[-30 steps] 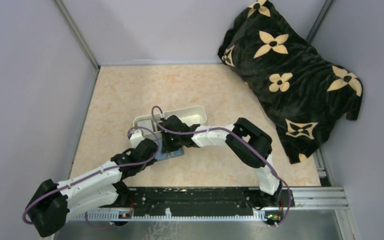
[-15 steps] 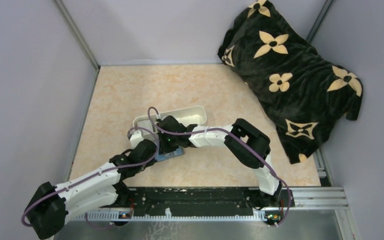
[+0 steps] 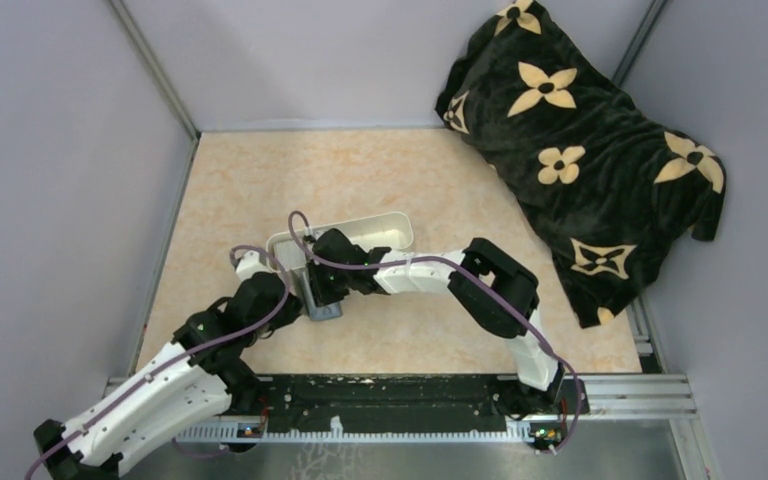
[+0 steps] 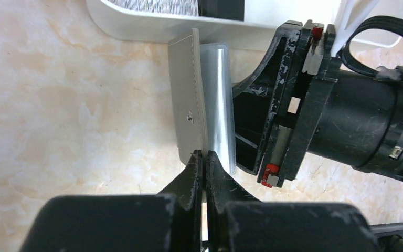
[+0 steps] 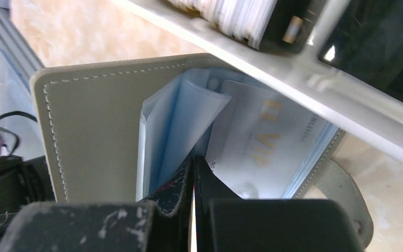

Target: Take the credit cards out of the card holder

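The grey card holder [image 4: 188, 113] stands on edge on the table, half open. My left gripper [image 4: 204, 156] is shut on the near edge of its cover. Its blue-grey inner sleeves [image 5: 176, 123] fan out from the grey cover [image 5: 94, 121]. A pale credit card [image 5: 265, 144] with gold lettering sits in a sleeve. My right gripper [image 5: 194, 160] is shut, its tips pressed in between the sleeves and that card. I cannot make out anything between its fingers. From above, both grippers meet at the card holder [image 3: 323, 305].
A long white tray [image 3: 385, 225] lies right behind the card holder, with a stack of pale cards [image 5: 231, 13] and dark items in it. A black blanket with cream flowers [image 3: 580, 140] fills the back right corner. Grey walls border the table.
The card holder lay flat with its blue inside up; now it stands on edge. My left arm has risen and turned its wrist. The right gripper shifted slightly left.
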`<move>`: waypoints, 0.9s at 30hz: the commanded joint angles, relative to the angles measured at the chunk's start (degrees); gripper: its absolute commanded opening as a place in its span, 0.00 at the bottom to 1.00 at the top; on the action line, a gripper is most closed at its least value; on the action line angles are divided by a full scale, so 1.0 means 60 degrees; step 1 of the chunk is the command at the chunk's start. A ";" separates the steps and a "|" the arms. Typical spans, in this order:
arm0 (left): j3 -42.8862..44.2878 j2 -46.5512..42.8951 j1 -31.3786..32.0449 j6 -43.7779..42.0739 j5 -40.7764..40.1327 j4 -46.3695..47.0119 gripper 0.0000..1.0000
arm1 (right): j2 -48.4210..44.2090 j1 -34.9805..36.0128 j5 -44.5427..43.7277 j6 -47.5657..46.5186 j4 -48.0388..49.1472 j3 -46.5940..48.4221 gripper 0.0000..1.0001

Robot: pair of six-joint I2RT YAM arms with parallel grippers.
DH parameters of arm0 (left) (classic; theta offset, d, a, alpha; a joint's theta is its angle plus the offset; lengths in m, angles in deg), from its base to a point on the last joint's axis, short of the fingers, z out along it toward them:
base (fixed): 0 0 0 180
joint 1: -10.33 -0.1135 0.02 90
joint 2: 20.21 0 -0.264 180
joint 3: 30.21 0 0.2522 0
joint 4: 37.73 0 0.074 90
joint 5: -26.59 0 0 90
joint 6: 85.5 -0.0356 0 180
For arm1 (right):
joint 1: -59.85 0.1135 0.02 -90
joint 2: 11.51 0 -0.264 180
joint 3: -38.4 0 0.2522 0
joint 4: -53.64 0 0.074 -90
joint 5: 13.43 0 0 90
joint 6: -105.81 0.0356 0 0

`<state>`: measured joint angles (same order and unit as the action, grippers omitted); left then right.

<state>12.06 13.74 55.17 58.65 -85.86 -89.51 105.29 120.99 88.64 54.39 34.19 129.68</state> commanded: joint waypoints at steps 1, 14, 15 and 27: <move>0.0928 -0.0501 0.0024 0.0003 -0.0035 -0.0696 0.00 | 0.0071 0.0065 -0.0275 -0.0235 0.0125 0.0460 0.00; 0.0814 -0.0708 0.0021 0.0202 0.0025 -0.1472 0.00 | 0.0591 0.0078 -0.0181 -0.0145 0.0348 0.0352 0.00; 0.0838 -0.0680 0.0024 0.0141 0.0074 -0.1423 0.03 | 0.0676 0.0078 -0.0156 -0.0147 0.0356 0.0352 0.00; 0.1513 -0.0069 0.0027 0.0102 0.0599 -0.1675 0.46 | 0.1356 0.0092 0.0089 -0.0096 0.0652 -0.0329 0.00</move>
<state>20.70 13.33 55.19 58.48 -83.24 -98.65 110.18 121.50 91.07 54.92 39.96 130.51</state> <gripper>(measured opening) 0.443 0.004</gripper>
